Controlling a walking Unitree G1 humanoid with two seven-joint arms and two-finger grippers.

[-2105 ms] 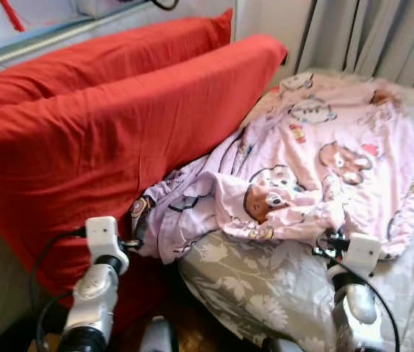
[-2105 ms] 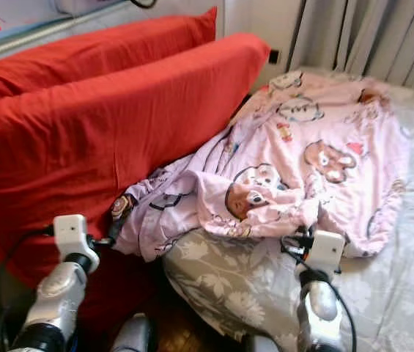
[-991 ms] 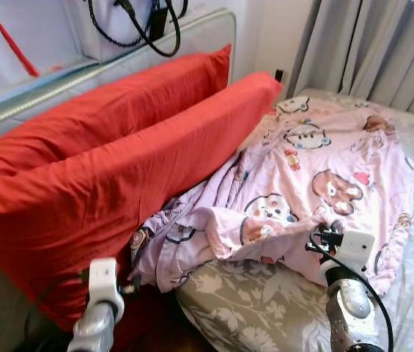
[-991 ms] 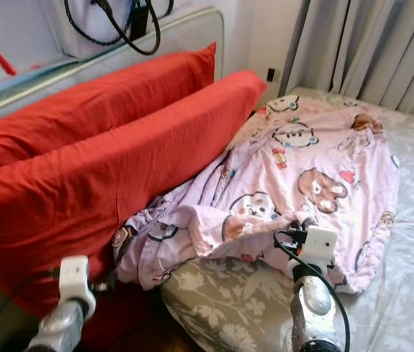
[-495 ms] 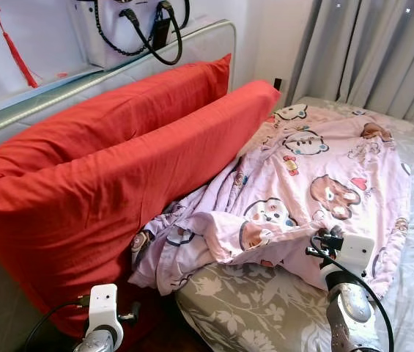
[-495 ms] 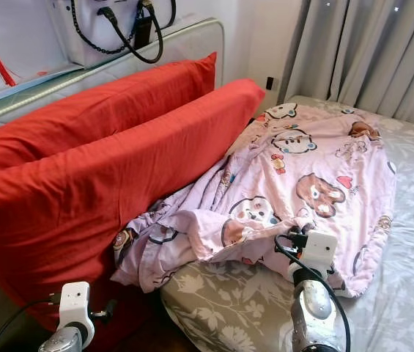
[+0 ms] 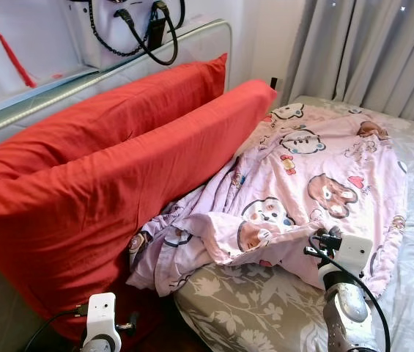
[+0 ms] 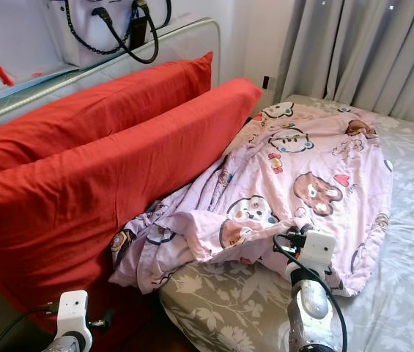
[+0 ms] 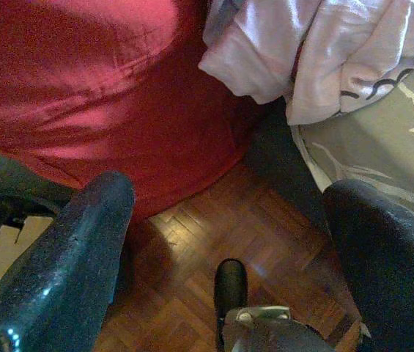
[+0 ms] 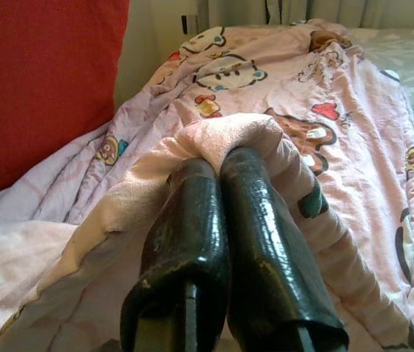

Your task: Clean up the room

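Observation:
A pink cartoon-print blanket [image 7: 316,161] lies rumpled across the bed, bunched against the red pillows at its near end. My right gripper [image 10: 217,158] is shut on a raised fold of this blanket near the mattress's near edge, and the cloth wraps over its fingertips. Its white wrist box [image 7: 353,253] sits just behind that fold. My left gripper [image 9: 228,191] hangs open low beside the bed, over the wooden floor [image 9: 192,242], holding nothing. Its wrist [image 7: 102,312] is at the bottom edge of the left eye view.
Two long red pillows [image 7: 119,183] lean against the headboard on the left. A white handbag [image 7: 119,29] stands on the ledge above them. The grey floral sheet [image 7: 250,301] covers the mattress. Grey curtains [image 7: 368,51] hang behind the bed.
The whole view has lifted and pulled back, so the camera moved. My left arm has sunk toward the bottom edge. The right gripper keeps its hold on the blanket fold.

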